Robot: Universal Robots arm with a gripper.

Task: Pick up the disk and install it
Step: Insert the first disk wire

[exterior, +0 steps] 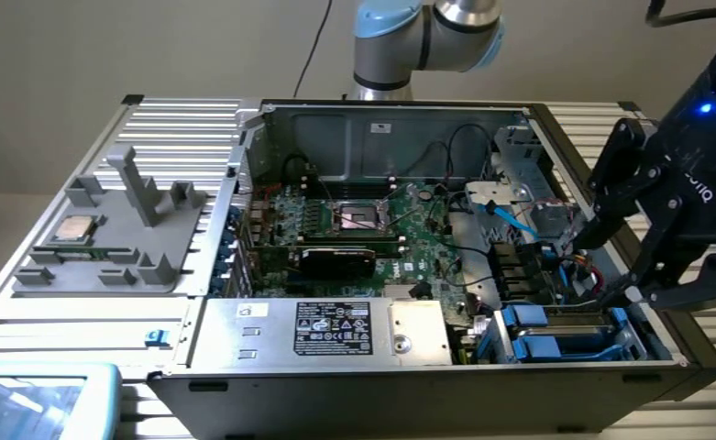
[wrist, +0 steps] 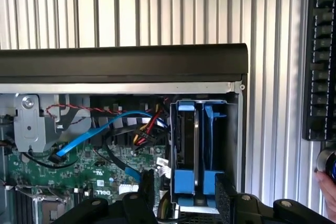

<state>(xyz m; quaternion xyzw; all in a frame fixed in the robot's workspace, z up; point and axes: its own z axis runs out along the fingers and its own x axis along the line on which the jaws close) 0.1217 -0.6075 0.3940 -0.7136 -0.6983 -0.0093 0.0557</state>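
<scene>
The disk [exterior: 568, 323], grey metal in a bright blue carrier, stands on edge in the drive bay at the corner of the open computer case [exterior: 370, 119], at the exterior view's lower right. My gripper [exterior: 616, 264] hangs just above that bay. In the wrist view the disk [wrist: 195, 145] sits in its slot with the blue end tabs toward the camera. My gripper [wrist: 186, 188] is open, one black finger [wrist: 147, 184] on each side of the carrier's end. Nothing is clamped between the fingers.
A motherboard [exterior: 358, 225] fills the case floor, with a silver power supply [exterior: 333, 330] in front. Blue and red cables [wrist: 131, 124] run beside the bay. A grey fixture [exterior: 101, 247] holding a small chip sits on the slatted table at the exterior view's left. A hand [wrist: 328, 179] shows at one edge of the wrist view.
</scene>
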